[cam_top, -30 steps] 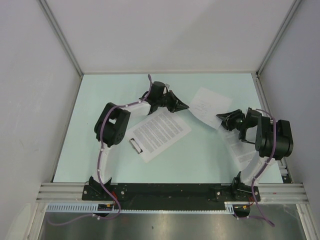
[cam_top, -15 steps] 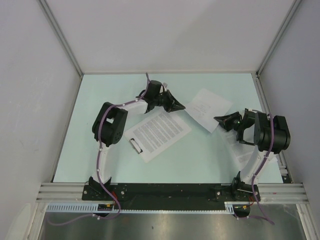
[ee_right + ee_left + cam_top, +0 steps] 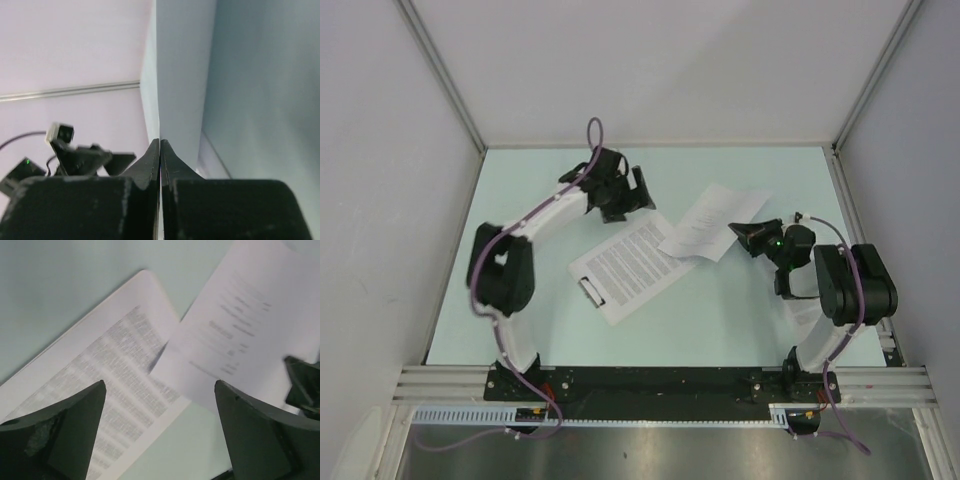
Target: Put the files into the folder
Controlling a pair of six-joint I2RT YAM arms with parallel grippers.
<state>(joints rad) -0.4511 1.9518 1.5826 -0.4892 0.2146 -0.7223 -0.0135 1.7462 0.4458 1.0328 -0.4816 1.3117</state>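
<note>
The folder [image 3: 149, 287] lies flat mid-table with its clip [image 3: 588, 291] at the near-left end. A densely printed file [image 3: 638, 262] rests on it. My left gripper [image 3: 625, 190] hovers open over the folder's far corner, with nothing between its fingers [image 3: 75, 425]. My right gripper [image 3: 744, 232] is shut on the right edge of a sparsely printed file [image 3: 708, 222], which hangs tilted with its left end over the folder's right corner. The right wrist view shows that sheet [image 3: 180, 75] as a broad white surface above the shut gripper [image 3: 160, 142]. The left wrist view shows both files [image 3: 115, 370] [image 3: 250, 315].
Another white sheet [image 3: 798, 318] lies partly hidden under the right arm near the table's right edge. Grey enclosure walls [image 3: 400, 200] stand on three sides. The arm bases sit on the black rail [image 3: 660, 382] at the near edge.
The left gripper opened and drew back to the left, off the sparse file. The right gripper shut on the sparse file and carried it left toward the folder.
</note>
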